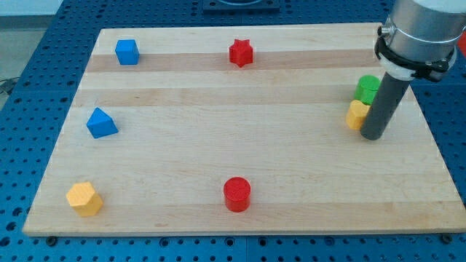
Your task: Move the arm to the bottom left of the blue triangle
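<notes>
Looking at your board (218, 109): blue triangle (101, 123) sits near the left edge, mid-height. My tip (373, 136) is a bare rod gripping nothing, at the right edge, touching the yellow block (356, 114); green block (367, 88) is partly hidden behind the rod.

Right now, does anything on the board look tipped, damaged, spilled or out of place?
Nothing stands out. All blocks sit flat on the wooden board. My tip rests beside the yellow block, with the green block just above it, far right of the blue triangle.
</notes>
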Motion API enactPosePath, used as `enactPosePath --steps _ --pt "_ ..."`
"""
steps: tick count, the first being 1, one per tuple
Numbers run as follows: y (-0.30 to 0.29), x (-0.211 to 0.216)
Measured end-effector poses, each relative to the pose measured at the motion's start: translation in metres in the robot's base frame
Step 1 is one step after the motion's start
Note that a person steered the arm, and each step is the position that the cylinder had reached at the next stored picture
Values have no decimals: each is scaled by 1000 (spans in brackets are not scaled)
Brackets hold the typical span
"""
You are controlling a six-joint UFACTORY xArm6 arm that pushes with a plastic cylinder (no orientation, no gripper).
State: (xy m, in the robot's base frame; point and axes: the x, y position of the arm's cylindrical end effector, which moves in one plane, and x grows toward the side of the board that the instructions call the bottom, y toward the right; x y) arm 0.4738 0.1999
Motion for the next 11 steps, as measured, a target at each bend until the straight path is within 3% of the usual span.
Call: enactPosePath --steps 2,6,8,10,11 --pt "-19 6" --pt "-240 -16" --pt "-408 18" --pt "-461 27" --pt "-504 51"
